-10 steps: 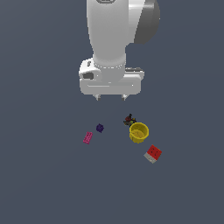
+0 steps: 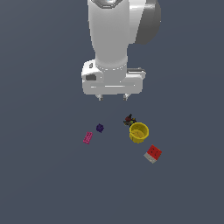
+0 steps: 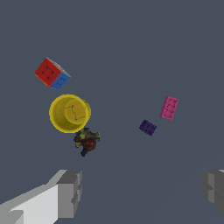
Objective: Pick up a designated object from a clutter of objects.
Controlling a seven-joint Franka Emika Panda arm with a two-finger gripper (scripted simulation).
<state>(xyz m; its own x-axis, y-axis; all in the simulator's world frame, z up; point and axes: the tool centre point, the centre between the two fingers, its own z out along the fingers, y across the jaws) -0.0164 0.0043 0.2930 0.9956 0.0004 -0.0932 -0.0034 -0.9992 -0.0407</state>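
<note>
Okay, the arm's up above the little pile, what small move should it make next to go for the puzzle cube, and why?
Probably shift the open gripper sideways toward the exterior view's right and nearer the camera, until it is over the puzzle cube. The gripper hangs high, nearer the small dark object and the yellow cup; the cube lies apart beyond the cup, with free space around it.

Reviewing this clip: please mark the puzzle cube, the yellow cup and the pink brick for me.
puzzle cube [image 2: 153,152], exterior view, on its red top face.
yellow cup [image 3: 60,124], wrist view, on its outer wall near the rim.
pink brick [image 2: 87,138], exterior view, on the middle of its flat top.
</note>
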